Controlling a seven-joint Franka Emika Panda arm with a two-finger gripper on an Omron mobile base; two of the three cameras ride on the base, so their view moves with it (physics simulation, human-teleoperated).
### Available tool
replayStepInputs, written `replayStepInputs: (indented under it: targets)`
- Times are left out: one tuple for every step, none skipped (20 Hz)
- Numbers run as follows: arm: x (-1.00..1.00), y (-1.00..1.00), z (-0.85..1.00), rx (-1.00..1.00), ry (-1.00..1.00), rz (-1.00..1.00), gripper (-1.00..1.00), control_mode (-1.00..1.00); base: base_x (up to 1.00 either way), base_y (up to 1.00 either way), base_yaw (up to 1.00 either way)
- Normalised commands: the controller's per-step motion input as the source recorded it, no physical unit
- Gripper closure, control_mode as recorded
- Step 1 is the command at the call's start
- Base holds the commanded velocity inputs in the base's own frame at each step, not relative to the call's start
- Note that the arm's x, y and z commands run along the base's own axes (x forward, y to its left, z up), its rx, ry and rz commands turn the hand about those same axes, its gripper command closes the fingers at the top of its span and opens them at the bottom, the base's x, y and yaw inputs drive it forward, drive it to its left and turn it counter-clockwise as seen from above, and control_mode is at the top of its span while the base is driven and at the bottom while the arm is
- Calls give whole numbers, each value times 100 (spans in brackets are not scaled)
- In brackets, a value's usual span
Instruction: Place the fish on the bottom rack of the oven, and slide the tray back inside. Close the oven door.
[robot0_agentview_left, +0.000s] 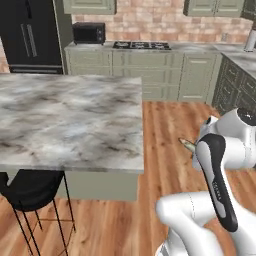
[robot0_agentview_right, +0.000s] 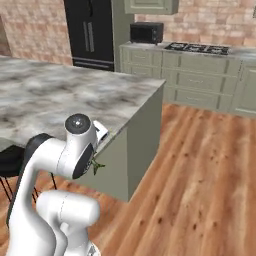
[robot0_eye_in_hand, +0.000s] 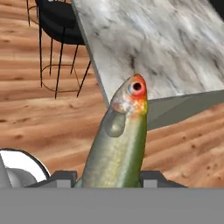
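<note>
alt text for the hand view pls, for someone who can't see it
The gripper holds a greenish fish around its middle, red-eyed head pointing up. Behind it: a marble island counter, wood floor and a black stool.

The island (robot0_agentview_left: 70, 120) stands mid-floor, with a stool (robot0_agentview_left: 30, 192) tucked under its near edge. Beyond the island, a counter (robot0_agentview_left: 150, 65) runs along the back wall, carrying a microwave (robot0_agentview_left: 89, 33) and a cooktop (robot0_agentview_left: 141, 45). A fridge (robot0_agentview_left: 30, 35) stands left of that counter. The fish (robot0_eye_in_hand: 120, 144) hangs between the fingertips (robot0_eye_in_hand: 151, 178), beside the island's corner, above the floor.
</note>
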Motion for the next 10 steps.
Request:
replayStepInputs:
  targets:
    - [0,0,0,0,0,0,100,100,0,76,43]
    - [0,0,0,0,0,0,100,100,0,84,41]
    - [0,0,0,0,0,0,100,100,0,86,40]
    - [0,0,0,0,0,0,100,100,0,86,40]
    - [0,0,0,0,0,0,100,100,0,86,40]
    - [0,0,0,0,0,0,100,100,0,91,39]
    - [0,0,0,0,0,0,100,100,0,95,37]
    - [0,0,0,0,0,0,100,100,0,94,36]
    - [0,0,0,0,0,0,100,100,0,93,36]
    - [0,0,0,0,0,0,100,100,0,92,35]
